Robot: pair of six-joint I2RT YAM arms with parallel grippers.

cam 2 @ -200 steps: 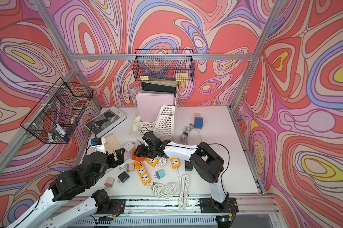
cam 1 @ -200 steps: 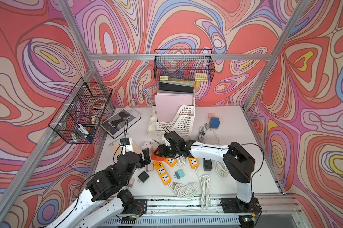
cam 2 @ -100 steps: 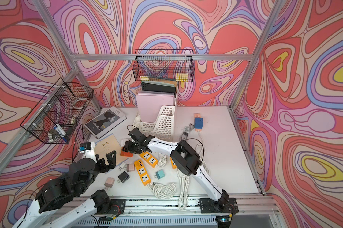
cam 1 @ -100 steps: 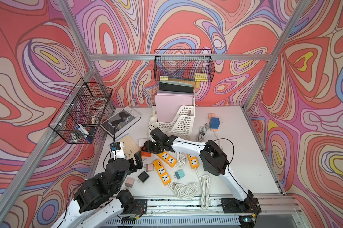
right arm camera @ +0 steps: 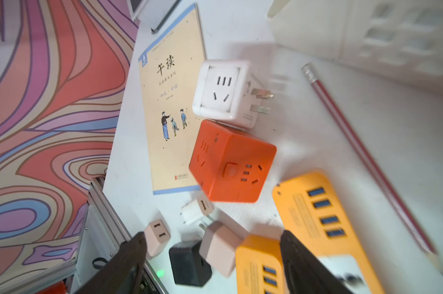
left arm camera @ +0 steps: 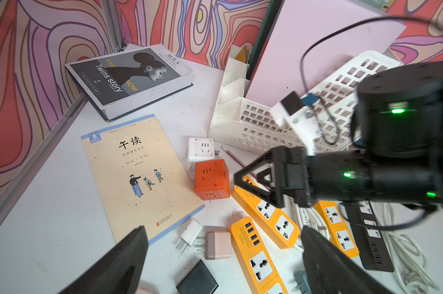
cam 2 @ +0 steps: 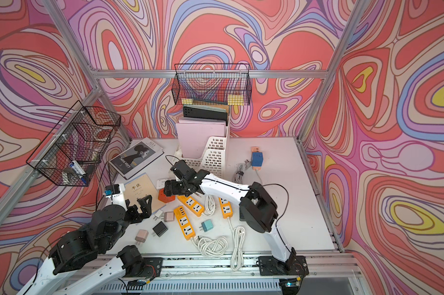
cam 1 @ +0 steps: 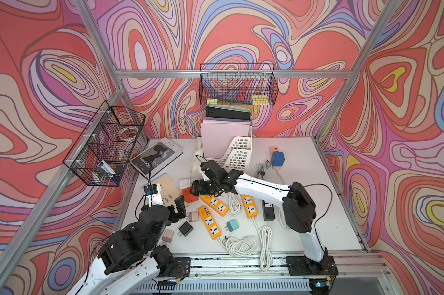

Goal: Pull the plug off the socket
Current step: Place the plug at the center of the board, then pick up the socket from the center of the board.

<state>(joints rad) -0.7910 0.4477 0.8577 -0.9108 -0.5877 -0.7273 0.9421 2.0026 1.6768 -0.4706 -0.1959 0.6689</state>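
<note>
A: From the left, our left hand [cam 2: 140, 204] hovers wide open and empty by the small pink plastic charger [left arm camera: 217, 245]. Next along is the orange plastic cube plug [left arm camera: 211, 179], and that's the news!

B: Yes! A second ago we had it clamped in the other hand, over by the yellow plastic power strip [cam 1: 214, 203]. We've swung it left and let go. Our right hand [right arm camera: 212, 235] hangs above it, fingers apart, nothing between them.

A: So the cube rests on the white counter [cam 1: 338, 222], touching the beige paper booklet [left arm camera: 136, 175], right against the white plastic cube adapter [right arm camera: 221, 89] and apart from the strip's end.

B: We'd judge the pull done. What's left is backing away.

A: Room, then. Leftward we're tight, with the booklet, the chargers and the aluminium edge rail [left arm camera: 37, 155] close.

B: Behind us, the white perforated plastic file rack [cam 1: 237, 155] and a red pencil [right arm camera: 368, 152] hem us in. Straight up looks free, and the counter lies bare far right, beyond the white coiled cords [cam 1: 238, 245].
</note>
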